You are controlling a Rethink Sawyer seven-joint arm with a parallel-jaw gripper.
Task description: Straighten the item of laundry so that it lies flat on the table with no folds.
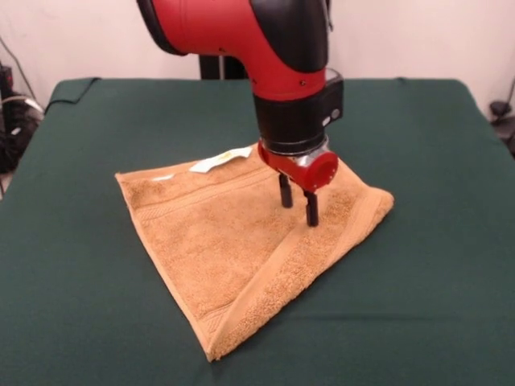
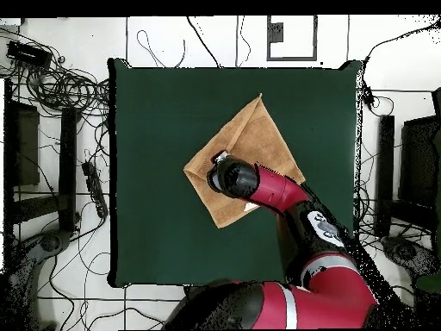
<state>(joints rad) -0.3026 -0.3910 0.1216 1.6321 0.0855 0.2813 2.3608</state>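
The orange-tan towel (image 1: pixel 241 241) lies near the middle of the green surface (image 1: pixel 96 322), folded over on itself into a rough triangle, with a thick folded band running along one slanting edge. A small white label (image 1: pixel 219 160) sticks out from the towel's edge nearest the arm's side. The gripper (image 1: pixel 298 205) hangs directly above the towel, close to that folded band. Its two black fingers (image 1: pixel 311 209) point down with a gap between them, wide open and holding nothing; their tips seem just clear of the cloth, though contact is hard to judge.
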